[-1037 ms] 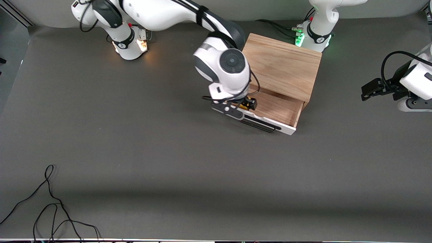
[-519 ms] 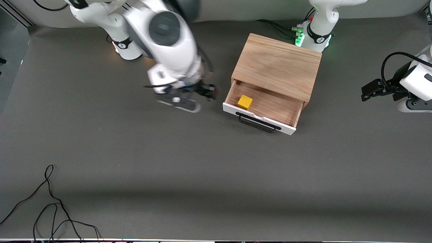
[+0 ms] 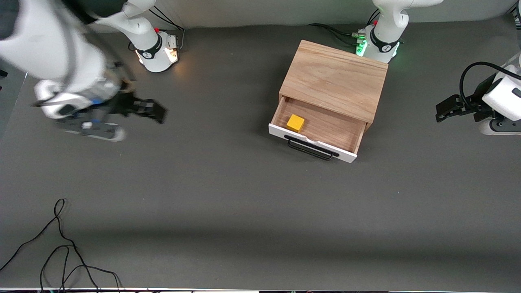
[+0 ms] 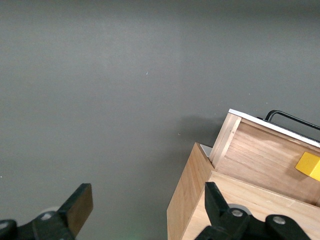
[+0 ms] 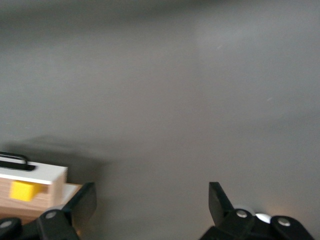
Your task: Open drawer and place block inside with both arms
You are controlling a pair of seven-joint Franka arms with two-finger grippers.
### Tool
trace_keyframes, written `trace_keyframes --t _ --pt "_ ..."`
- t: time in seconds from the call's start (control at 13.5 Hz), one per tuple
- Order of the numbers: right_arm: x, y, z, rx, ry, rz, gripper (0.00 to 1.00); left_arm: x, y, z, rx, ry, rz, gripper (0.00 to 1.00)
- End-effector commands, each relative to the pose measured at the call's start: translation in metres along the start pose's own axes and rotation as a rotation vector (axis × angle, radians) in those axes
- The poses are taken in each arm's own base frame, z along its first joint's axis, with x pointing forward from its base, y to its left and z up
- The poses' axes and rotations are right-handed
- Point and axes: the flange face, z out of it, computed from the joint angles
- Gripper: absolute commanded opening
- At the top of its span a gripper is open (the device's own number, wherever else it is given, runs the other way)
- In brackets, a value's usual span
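Block (image 3: pixel 295 123) lies in open drawer (image 3: pixel 311 143), near front panel. Right claw (image 3: pixel 140 109) open, empty, over bench (image 3: pixel 211 195). Left claw (image 3: pixel 447 108) open, waits beside cabinet (image 3: pixel 336 79). Risk: drawer left unclosed.

From my remote station I see a dark grey matte table (image 3: pixel 228 195) filling nearly the whole front view. A pale grey wall (image 3: pixel 260 12) runs along its upper edge. A loose black cable (image 3: pixel 61 244) lies coiled on the tabletop near the front camera, toward the right arm's end. A broad soft shadow band (image 3: pixel 260 240) crosses the table there. Lighting is even and diffuse.
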Motion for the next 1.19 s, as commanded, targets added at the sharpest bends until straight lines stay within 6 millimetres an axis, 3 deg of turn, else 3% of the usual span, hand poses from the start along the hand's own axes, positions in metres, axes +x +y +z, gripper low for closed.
trace_keyframes --t 0.0,0.15,0.37,0.52,1.11 --pt "0.018 0.068 -0.009 -0.033 -0.004 -0.122 0.99 0.002 0.004 -0.005 0.002 0.01 0.006 1.0" --pt "0.035 0.114 -0.009 -0.045 -0.003 -0.162 0.99 0.002 0.004 -0.005 0.002 0.01 0.006 1.0" --pt "0.061 0.181 0.009 -0.055 -0.032 -0.212 1.0 0.002 0.005 -0.005 0.002 0.012 0.008 1.0" --pt "0.072 0.209 0.018 -0.02 -0.036 -0.204 0.99 0.002 0.005 -0.005 0.002 0.01 0.008 1.0" --pt "0.072 0.196 0.023 -0.015 -0.046 -0.213 0.99 0.001 0.005 -0.009 0.004 0.013 0.011 1.0"
